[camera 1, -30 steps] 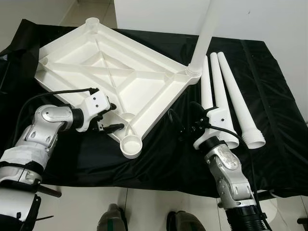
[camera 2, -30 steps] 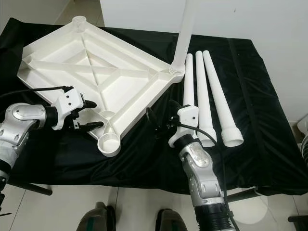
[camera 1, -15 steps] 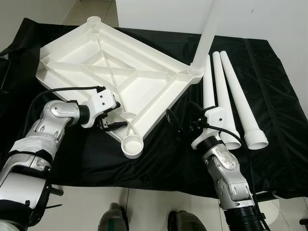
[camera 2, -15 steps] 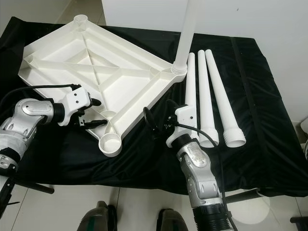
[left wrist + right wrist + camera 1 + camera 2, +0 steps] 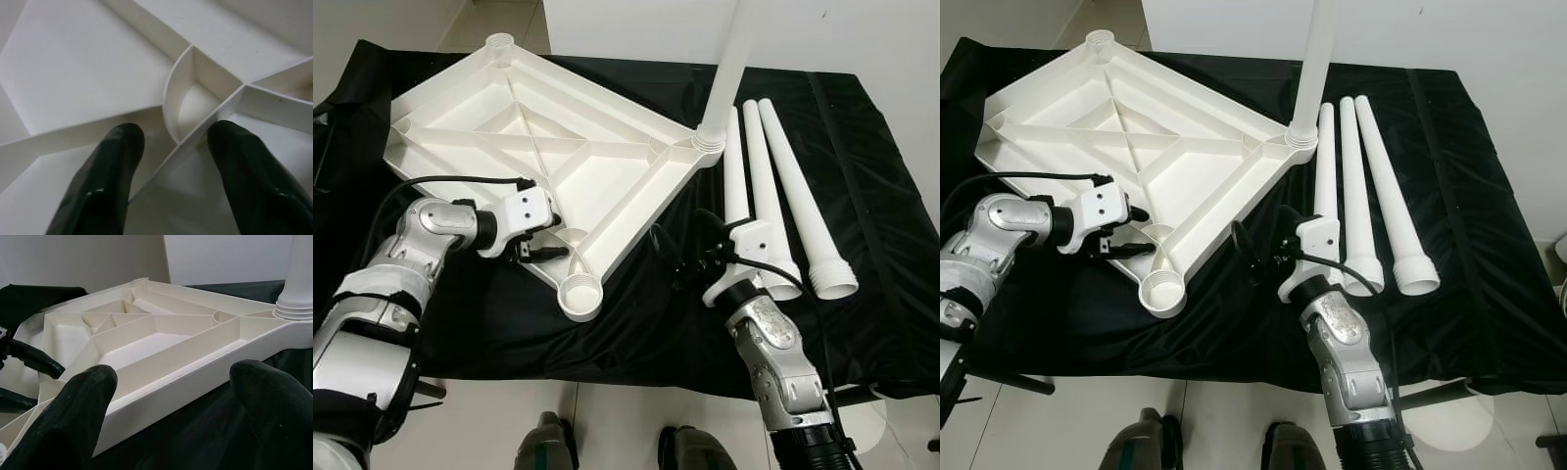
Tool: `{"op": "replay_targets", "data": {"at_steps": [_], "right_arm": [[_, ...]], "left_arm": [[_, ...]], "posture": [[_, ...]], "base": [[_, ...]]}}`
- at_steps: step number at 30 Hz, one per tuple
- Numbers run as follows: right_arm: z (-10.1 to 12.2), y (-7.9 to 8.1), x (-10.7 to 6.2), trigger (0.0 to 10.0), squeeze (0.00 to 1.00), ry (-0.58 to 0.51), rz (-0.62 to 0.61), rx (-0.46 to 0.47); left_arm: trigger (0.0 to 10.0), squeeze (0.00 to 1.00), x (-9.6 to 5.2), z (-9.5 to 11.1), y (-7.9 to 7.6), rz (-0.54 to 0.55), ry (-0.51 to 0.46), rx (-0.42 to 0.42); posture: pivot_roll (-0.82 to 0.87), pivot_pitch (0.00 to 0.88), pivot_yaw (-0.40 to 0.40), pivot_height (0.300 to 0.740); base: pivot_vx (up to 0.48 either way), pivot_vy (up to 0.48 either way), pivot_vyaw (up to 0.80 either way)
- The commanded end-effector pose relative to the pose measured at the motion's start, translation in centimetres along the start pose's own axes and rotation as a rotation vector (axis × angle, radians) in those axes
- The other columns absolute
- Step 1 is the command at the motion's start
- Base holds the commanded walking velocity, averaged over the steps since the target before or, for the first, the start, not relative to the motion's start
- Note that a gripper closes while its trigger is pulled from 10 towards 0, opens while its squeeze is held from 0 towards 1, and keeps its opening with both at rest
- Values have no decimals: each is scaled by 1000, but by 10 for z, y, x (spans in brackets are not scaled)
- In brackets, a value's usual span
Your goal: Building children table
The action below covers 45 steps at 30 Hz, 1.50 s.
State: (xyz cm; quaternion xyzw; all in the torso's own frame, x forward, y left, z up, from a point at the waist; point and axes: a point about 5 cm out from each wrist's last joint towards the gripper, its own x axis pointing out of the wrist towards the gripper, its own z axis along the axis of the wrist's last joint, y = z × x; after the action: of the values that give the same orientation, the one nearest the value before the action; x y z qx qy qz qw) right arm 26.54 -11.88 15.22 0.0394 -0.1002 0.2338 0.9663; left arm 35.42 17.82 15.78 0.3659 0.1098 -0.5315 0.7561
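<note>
While my left claw (image 5: pixel 548 240) straddles, fingers apart, a rib of the upturned white tabletop (image 5: pixel 509 137), my right claw (image 5: pixel 677 257) gapes empty beside its edge; the mounted leg (image 5: pixel 729 69) is cut off above.

Tabletop (image 5: pixel 558 147) upside down on cloth (image 5: pixel 862 196). One leg (image 5: pixel 729 69) upright in its right corner socket. Three loose legs (image 5: pixel 766 196) side by side on cloth, just right of tabletop. Left gripper (image 5: pixel 545 245) at tabletop's near-left edge, beside empty front socket (image 5: pixel 579 296). Right gripper (image 5: pixel 680 257) over cloth between tabletop's near-right edge and loose legs.
</note>
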Motion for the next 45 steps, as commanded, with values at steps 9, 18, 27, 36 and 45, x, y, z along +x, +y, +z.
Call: {"op": "replay_targets", "data": {"at_steps": [9, 18, 27, 36, 45], "right_arm": [[0, 2, -4, 10000, 0, 11, -5, 2], [0, 0, -5, 10000, 0, 20, -9, -4], [0, 1, -5, 10000, 0, 22, -13, -4], [1, 0, -2, 10000, 0, 11, -27, -5], [5, -1, 3, 10000, 0, -12, -44, 4]], "left_arm": [[0, 0, 6, -23, -20, -57, 18, -148], [0, 0, 3, -35, -31, -47, 10, -189], [0, 0, 12, -24, -39, 38, -109, -224], [0, 0, 25, -1, -47, 84, -223, -255], [0, 0, 26, 15, -51, 219, -295, -323]], "posture": [[-14, 160, 52, 740], [-16, 165, 44, 740], [-14, 167, 42, 740], [-14, 162, 45, 740], [-13, 143, 47, 740]], "base": [[0, 0, 0], [0, 0, 0], [0, 0, 0], [0, 0, 0], [0, 0, 0]]}}
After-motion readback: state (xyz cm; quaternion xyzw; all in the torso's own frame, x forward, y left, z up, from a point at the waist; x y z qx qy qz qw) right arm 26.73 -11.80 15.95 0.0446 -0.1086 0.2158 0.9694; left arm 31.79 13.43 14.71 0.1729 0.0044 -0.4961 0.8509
